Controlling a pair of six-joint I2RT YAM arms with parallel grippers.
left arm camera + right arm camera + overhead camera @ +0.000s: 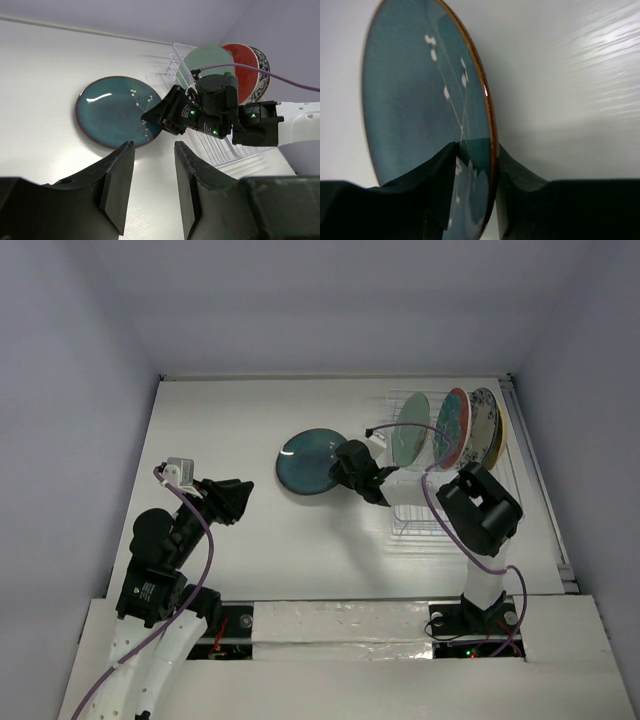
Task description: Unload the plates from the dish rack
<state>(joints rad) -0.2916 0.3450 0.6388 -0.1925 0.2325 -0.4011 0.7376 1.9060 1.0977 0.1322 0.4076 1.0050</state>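
Black fingers (440, 170) of the right end effector (476, 150) fill the bottom of the right wrist view, pinching the rim of the teal plate (415, 90) with one finger on its face and the other on its underside. From above, that plate (312, 462) lies flat or nearly flat on the white tabletop (250, 560), just left of the rack (410, 515); whether it rests fully on the surface cannot be told. It is gripped at the edge nearest the rack. Four plates stand upright in the rack's far slots, side by side: the mint plate (410, 430) nearest the teal one, then the red plate (452, 427), the blue-rimmed plate (486, 418) and the yellow plate (500, 440) at the right end. The left end effector (228, 500) hangs over the left side of the tabletop, well apart from the teal plate, its fingers (117, 175) spread and holding nothing.
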